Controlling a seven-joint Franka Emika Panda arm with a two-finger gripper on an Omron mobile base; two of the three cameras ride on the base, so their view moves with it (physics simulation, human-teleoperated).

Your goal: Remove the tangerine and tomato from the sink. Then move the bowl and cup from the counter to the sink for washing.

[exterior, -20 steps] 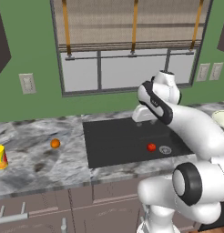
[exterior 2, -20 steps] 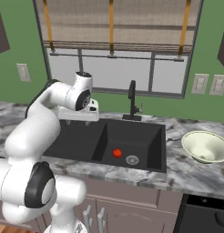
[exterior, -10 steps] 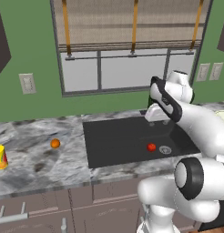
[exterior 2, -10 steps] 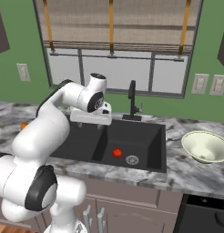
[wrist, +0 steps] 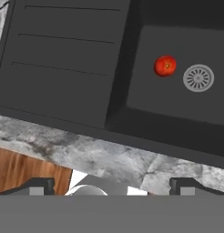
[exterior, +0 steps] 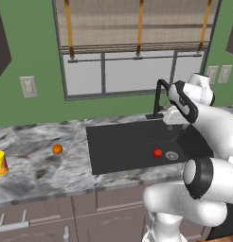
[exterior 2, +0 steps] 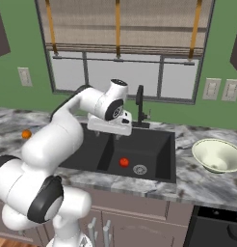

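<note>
At the far left of the left base view, the yellow cup [exterior: 0,163] with its red mark stands upright on the marbled tabletop [exterior: 38,177], and the tangerine [exterior: 57,149] lies on the stone to its right, well apart from the cup and short of the sink's left edge. The right base view catches that same tangerine [exterior 2: 26,134] at its left edge, just left of the arm, but leaves the cup out. The black sink [exterior: 123,146] comes next, its flat ribbed drainboard at left and the deeper basin at right. The tomato [exterior: 157,152] rests on the basin floor just beside the round metal drain [exterior: 172,155], with the curved black faucet [exterior: 158,97] behind. The hand view looks down on the tomato [wrist: 165,66] and drain [wrist: 198,78] with the front lip of the tabletop below them. The gripper [exterior 2: 116,134] hangs above the basin's left part, seemingly clear of everything; its jaws stand spread wide and carry nothing. Farthest right, the right base view alone shows the pale bowl [exterior 2: 217,155] sitting upright on the tabletop beyond the sink.
</note>
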